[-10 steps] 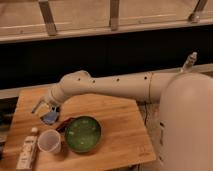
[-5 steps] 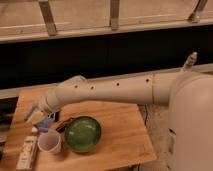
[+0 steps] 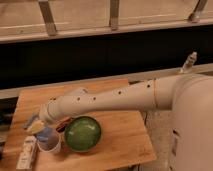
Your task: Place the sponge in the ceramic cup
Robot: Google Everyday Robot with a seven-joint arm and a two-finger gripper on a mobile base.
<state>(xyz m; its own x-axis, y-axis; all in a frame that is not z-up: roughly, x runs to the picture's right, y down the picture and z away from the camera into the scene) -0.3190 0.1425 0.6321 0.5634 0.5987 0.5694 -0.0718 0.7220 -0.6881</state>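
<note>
The white ceramic cup [image 3: 50, 146] stands near the front left corner of the wooden table [image 3: 117, 135]. My gripper [image 3: 38, 127] hangs at the end of the long white arm, just above and to the left of the cup. It is shut on the light-blue sponge [image 3: 46, 133], which hangs right over the cup's mouth, still above its rim. The arm hides the gripper's upper part.
A wide green bowl [image 3: 82, 134] sits right beside the cup on its right. A white packet [image 3: 26, 153] lies at the table's left front edge. A dark object [image 3: 62, 124] peeks out between the arm and the bowl. A dark wall runs behind the table.
The gripper has moved slightly toward the front with the sponge, from above the table's left side to just over the cup.
</note>
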